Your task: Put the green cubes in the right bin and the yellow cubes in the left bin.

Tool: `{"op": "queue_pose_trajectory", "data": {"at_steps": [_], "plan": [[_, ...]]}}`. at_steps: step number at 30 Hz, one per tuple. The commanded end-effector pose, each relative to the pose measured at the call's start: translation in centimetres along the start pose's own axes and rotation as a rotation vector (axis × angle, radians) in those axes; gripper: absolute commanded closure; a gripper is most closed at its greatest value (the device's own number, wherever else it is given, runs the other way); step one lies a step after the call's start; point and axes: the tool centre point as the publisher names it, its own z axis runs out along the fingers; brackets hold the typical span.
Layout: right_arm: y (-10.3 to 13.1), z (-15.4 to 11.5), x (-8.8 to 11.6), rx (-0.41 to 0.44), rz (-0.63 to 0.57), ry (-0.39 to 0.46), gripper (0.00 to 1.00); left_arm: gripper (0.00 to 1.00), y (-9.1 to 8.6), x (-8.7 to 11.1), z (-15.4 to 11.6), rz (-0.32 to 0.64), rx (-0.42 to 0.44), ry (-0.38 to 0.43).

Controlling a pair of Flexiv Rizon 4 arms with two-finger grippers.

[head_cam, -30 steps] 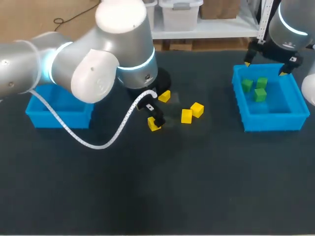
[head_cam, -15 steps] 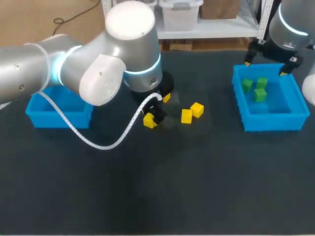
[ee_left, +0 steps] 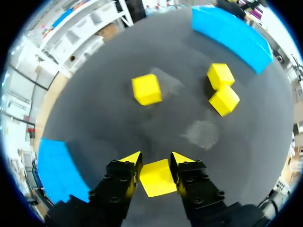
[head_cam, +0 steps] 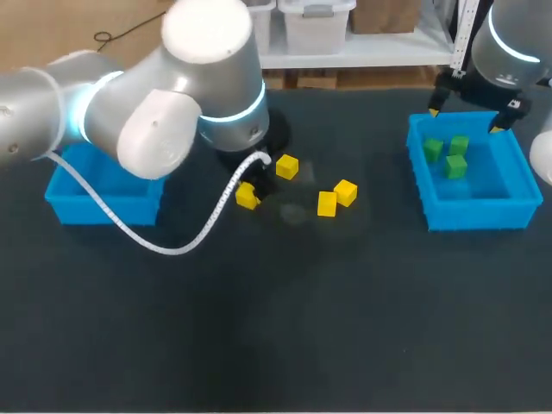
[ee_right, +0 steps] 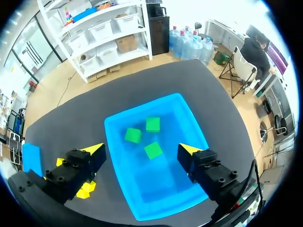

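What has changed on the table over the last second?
The left gripper, shut on a yellow cube, has carried it away from the three loose yellow cubes, towards the left bin. The right gripper stayed open over the right bin, with the three green cubes inside unmoved. The loose cubes did not shift either.

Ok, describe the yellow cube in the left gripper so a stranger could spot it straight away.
Start at the left bin and look toward the middle of the table, where four yellow cubes show. The held cube is the one nearest that bin, clamped in the left gripper; the other three lie loose.
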Motion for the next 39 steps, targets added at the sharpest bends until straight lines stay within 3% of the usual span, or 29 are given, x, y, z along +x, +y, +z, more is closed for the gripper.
{"op": "queue_pose_trajectory", "data": {"at_steps": [1,7,10,17,21,22,23,24,27,31,33,39], "plan": [[-0.1,-0.1,0.2,-0.001,0.002,-0.008,0.00,1.00,3.0,1.7,-3.1,-0.083,-0.053,-0.081],[-0.1,-0.1,0.2,-0.001,0.002,-0.008,0.00,1.00,9.5,3.4,-7.3,-0.279,-0.159,-0.188],[-0.1,-0.1,0.2,-0.001,0.002,-0.008,0.00,1.00,11.9,4.4,-9.0,-0.358,-0.196,-0.232],[-0.1,-0.1,0.2,-0.001,0.002,-0.008,0.00,1.00,15.3,7.0,-9.9,-0.471,-0.315,-0.228],[-0.1,-0.1,0.2,-0.001,0.002,-0.008,0.00,1.00,16.2,8.3,-9.2,-0.451,-0.483,-0.159],[-0.1,-0.1,0.2,-0.001,0.002,-0.008,0.00,1.00,16.4,8.6,-9.1,-0.441,-0.561,-0.134],[-0.1,-0.1,0.2,-0.001,0.002,-0.008,0.00,0.94,16.5,8.7,-9.1,-0.432,-0.614,-0.125],[-0.1,-0.1,0.2,-0.001,0.002,-0.008,0.00,0.02,16.5,8.7,-9.1,-0.425,-0.638,-0.127],[-0.1,-0.1,0.2,-0.001,0.002,-0.008,0.00,0.00,16.4,8.5,-9.3,-0.409,-0.673,-0.137],[-0.1,-0.1,0.2,-0.001,0.002,-0.008,0.00,0.00,15.6,7.4,-9.5,-0.397,-0.633,-0.162],[-0.1,-0.1,0.2,-0.001,0.002,-0.008,0.00,0.00,14.9,6.7,-9.5,-0.396,-0.579,-0.181],[-0.1,-0.1,0.2,-0.001,0.002,-0.008,0.00,0.00,12.1,3.1,-9.4,-0.378,-0.313,-0.253]]}}
